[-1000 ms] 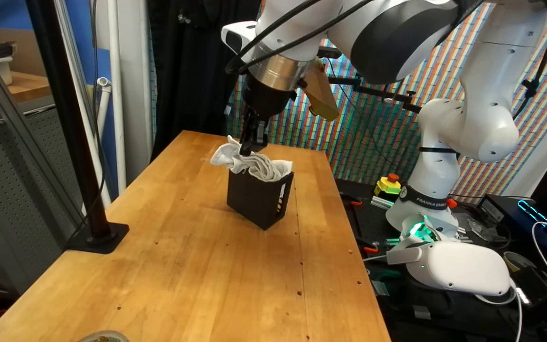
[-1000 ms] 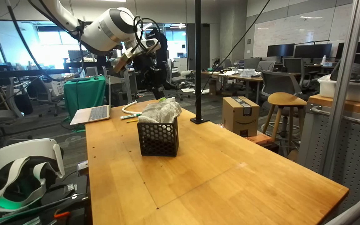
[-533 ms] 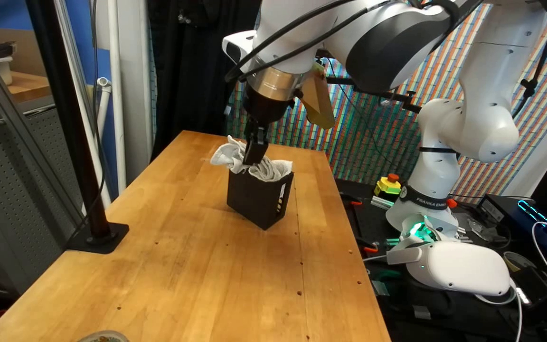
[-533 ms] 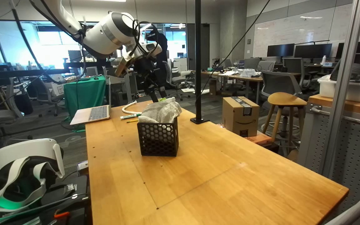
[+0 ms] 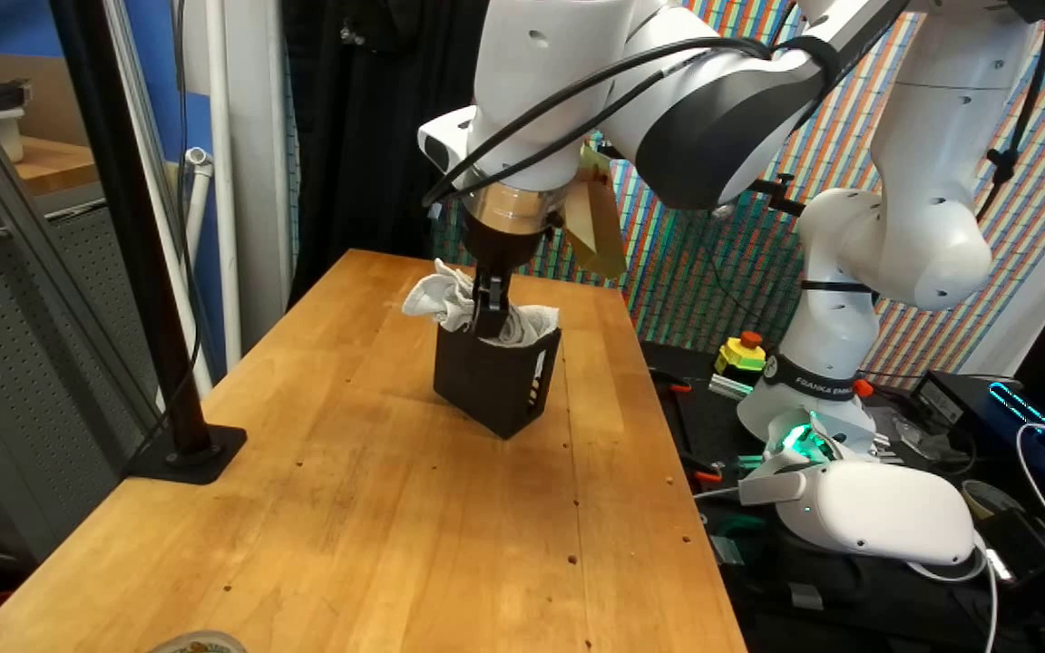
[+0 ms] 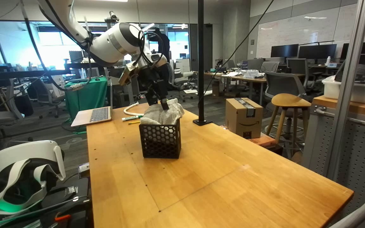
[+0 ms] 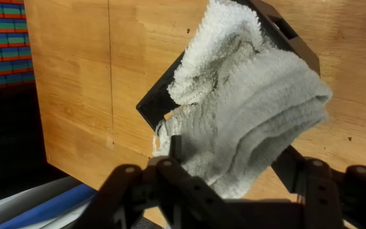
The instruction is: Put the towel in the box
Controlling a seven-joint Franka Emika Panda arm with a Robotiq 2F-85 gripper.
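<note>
Your claw point(image 7: 232, 151) stood wide, gripping nothing, at the towel point(image 7: 256, 92) that bulged from the box point(image 5: 486, 381), far along the table point(image 5: 377, 526) in an exterior view.

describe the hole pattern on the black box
A honeycomb of hexagonal holes on a face of the black box, showing best in an exterior view.

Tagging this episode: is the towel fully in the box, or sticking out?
Partly in: the towel shows through the holes of the box, but its upper folds stick out above the rim in both exterior views.
</note>
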